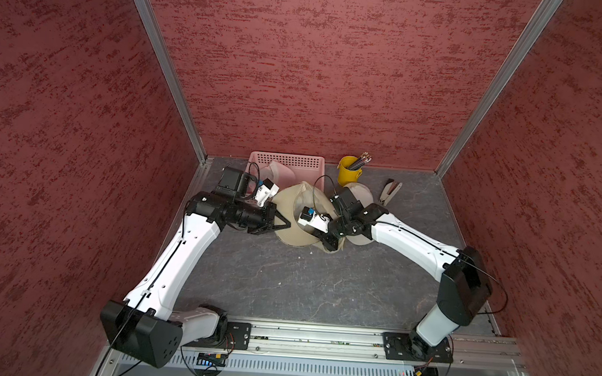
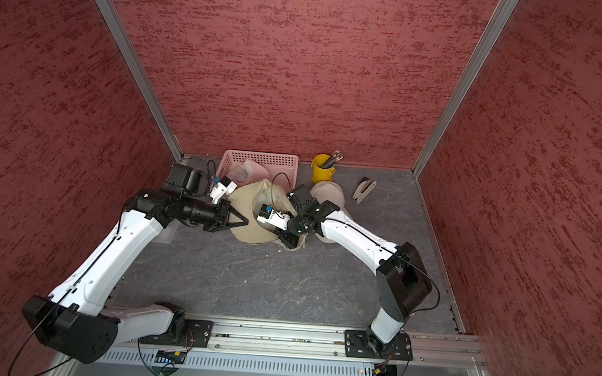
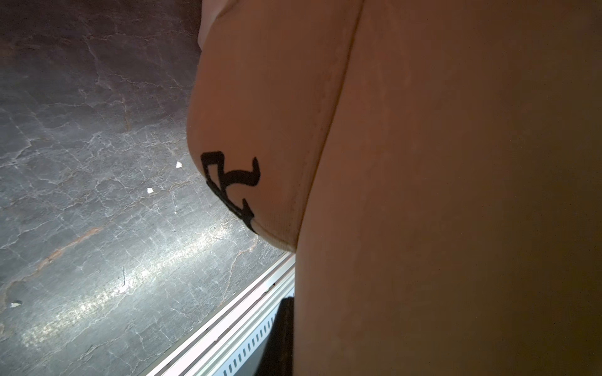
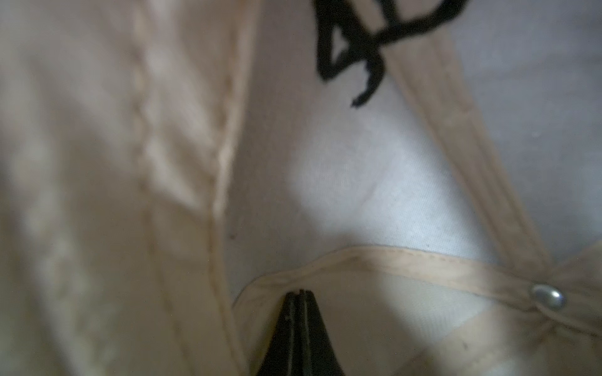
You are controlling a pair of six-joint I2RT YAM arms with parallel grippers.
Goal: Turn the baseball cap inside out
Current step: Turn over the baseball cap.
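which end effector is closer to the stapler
Right. The right end effector is in the baseball cap, on the side toward the stapler; the left end effector is at the cap's opposite edge, farther away.

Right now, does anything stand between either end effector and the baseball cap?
Nothing visible does. The left end effector is closed on the edge of the baseball cap. The right end effector is inside the cap, its tips shut against an inner seam.
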